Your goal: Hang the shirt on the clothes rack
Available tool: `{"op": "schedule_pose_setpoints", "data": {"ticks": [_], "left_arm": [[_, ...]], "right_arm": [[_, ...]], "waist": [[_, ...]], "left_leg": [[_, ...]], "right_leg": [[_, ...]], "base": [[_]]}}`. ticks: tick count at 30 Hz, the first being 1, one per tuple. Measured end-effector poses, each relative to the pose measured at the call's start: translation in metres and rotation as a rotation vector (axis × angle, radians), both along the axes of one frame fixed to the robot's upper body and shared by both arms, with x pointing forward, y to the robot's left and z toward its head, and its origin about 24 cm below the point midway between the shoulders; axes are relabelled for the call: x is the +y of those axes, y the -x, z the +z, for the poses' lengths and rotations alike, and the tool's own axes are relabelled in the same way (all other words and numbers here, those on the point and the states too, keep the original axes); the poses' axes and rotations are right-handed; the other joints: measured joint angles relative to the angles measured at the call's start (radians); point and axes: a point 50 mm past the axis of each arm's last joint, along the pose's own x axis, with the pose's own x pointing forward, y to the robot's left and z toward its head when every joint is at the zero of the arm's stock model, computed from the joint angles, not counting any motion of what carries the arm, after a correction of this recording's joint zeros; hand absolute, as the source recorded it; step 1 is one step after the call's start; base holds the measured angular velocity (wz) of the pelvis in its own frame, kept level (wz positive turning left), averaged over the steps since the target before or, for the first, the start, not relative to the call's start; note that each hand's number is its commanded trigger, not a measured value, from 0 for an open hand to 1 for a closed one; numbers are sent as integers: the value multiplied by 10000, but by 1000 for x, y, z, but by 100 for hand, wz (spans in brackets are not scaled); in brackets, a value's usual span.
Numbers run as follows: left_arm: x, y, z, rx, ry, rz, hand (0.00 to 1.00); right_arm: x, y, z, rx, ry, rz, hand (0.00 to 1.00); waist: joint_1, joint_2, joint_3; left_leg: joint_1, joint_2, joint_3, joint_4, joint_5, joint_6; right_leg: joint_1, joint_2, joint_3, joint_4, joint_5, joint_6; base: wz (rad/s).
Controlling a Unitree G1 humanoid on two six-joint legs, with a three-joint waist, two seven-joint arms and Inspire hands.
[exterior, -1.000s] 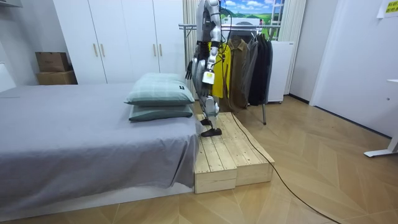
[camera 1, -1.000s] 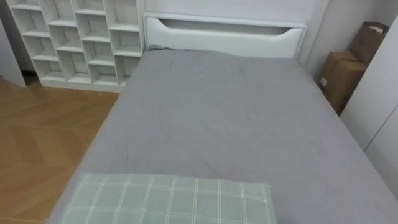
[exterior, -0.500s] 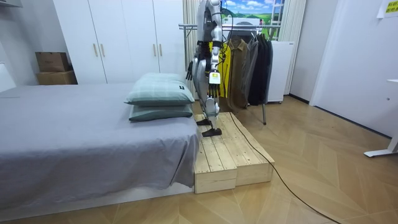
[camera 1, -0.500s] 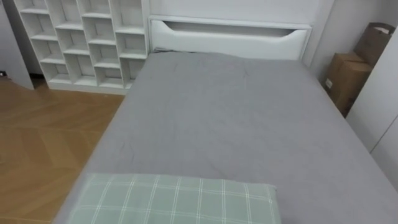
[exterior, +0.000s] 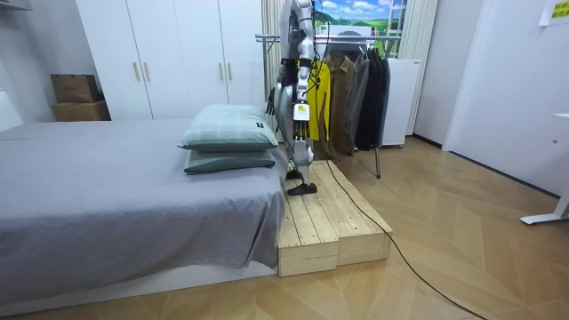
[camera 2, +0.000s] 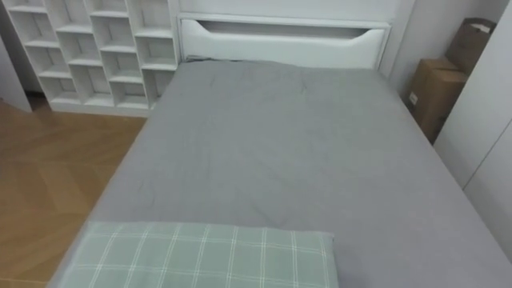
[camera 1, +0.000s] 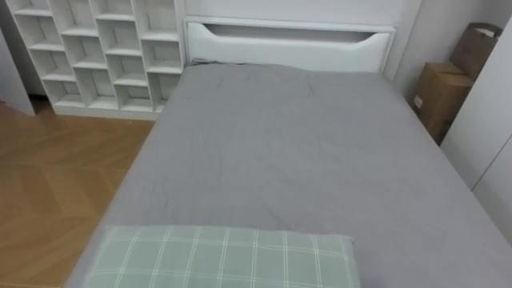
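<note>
I stand on a low wooden platform (exterior: pixel 327 220) at the pillow end of a grey bed (camera 1: pixel 296 152), facing along it toward the white headboard (camera 1: pixel 288 44). Behind me a clothes rack (exterior: pixel 356 40) carries several dark garments (exterior: pixel 363 100) and a yellow one (exterior: pixel 319 107). My left hand (exterior: pixel 300 124) hangs at my side nearest the room camera. My right hand (exterior: pixel 269 100) hangs in front of my body over the bed's end, fingers straight, holding nothing. No loose garment lies on the grey sheet.
A green checked pillow (camera 1: pixel 224 258) lies just below my head camera, stacked on a second one (exterior: pixel 229 161). White cube shelves (camera 1: pixel 96 52) stand left of the bed, cardboard boxes (camera 1: pixel 444 92) right. White wardrobes (exterior: pixel 169 58) line the far wall.
The eye view swung slightly to one side and back, a shift of my head camera. My left arm swayed a little. Nothing on the bed moved.
</note>
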Motion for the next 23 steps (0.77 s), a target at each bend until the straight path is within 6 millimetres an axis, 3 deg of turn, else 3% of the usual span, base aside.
{"op": "schedule_pose_setpoints", "data": {"ticks": [23], "left_arm": [[-5,6,-2,595,534,-71,0]], "right_arm": [[-3,3,0,217,45,-134,0]], "waist": [[-1,180,32]], "left_leg": [[21,10,1,-8,-1,0]], "right_leg": [[2,18,27,23,5,-8]], "base": [[0]]}}
